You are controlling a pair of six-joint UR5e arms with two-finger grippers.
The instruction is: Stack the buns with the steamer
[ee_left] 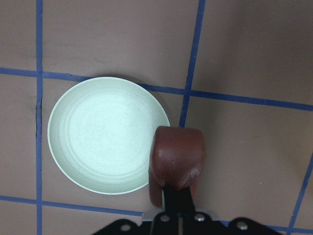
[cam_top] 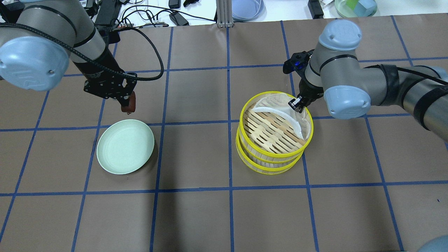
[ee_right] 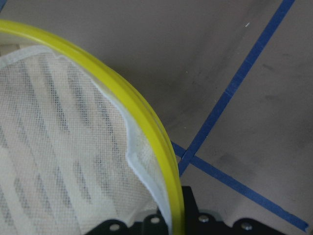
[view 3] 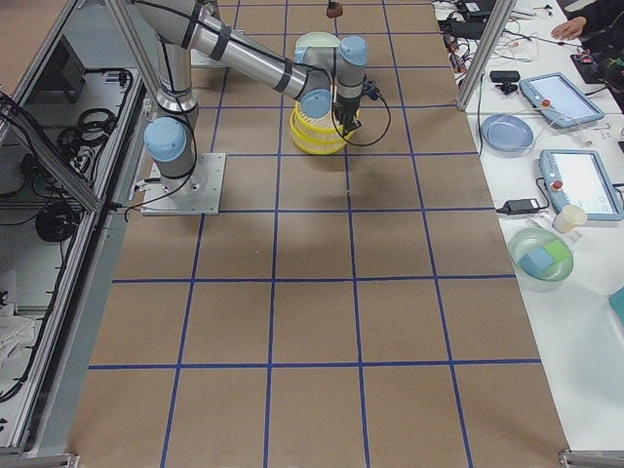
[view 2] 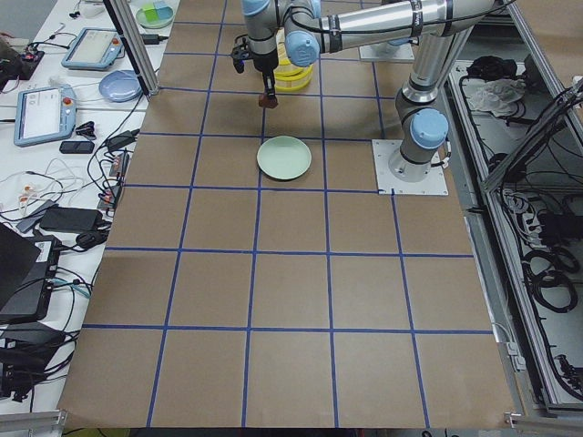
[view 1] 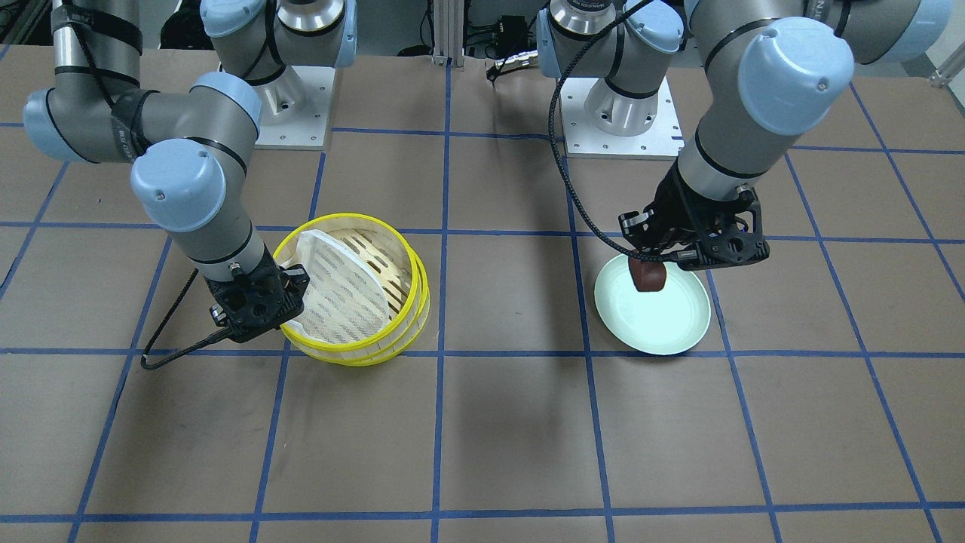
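My left gripper [view 1: 648, 265] is shut on the dark reddish-brown bun [view 1: 649, 277] and holds it in the air over the far edge of the pale green plate [view 1: 656, 328]. The left wrist view shows the bun [ee_left: 176, 156] beside the plate's [ee_left: 98, 142] rim. My right gripper [cam_top: 296, 103] is shut on the top rim of the yellow-rimmed bamboo steamer [cam_top: 271, 157] and on its white mesh liner [cam_top: 278, 111], which is pulled up on that side. The rim [ee_right: 146, 127] runs between the jaws. The cream-white bun is not in view.
The steamer [view 1: 418, 283] is a stack of tiers standing on the brown table with blue tape lines. The plate [cam_top: 122, 150] holds nothing. Operator benches with tablets, bowls and cables lie beyond the table's far edge.
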